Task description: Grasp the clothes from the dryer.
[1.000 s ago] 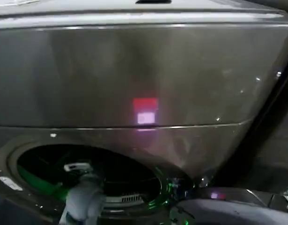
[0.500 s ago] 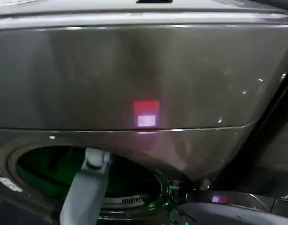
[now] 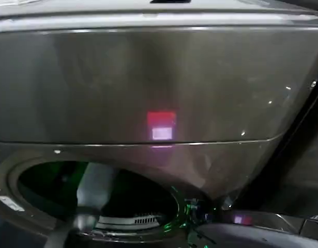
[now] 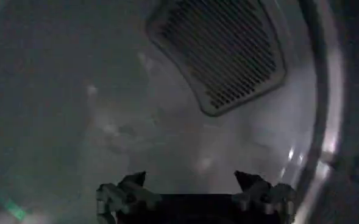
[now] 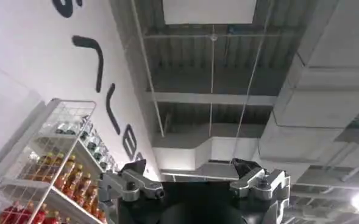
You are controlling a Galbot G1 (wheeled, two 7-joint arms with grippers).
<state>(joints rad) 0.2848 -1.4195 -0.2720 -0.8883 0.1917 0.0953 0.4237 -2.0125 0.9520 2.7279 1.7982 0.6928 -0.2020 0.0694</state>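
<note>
The dryer [image 3: 159,82] has a smooth, glossy bronze-grey metal front that mirrors lights. Its drum wall [image 4: 75,122] is dull, smooth metal with a perforated vent grille [image 4: 222,52]. The left pincer [image 4: 194,185] looks like grey metal.

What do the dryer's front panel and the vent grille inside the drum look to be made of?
The dryer's front panel looks like painted or coated metal, dark bronze-grey with a satin sheen: it carries soft reflections and a red glow. The vent grille looks like slotted metal or moulded plastic, matt grey; the dim light leaves that open.
</note>
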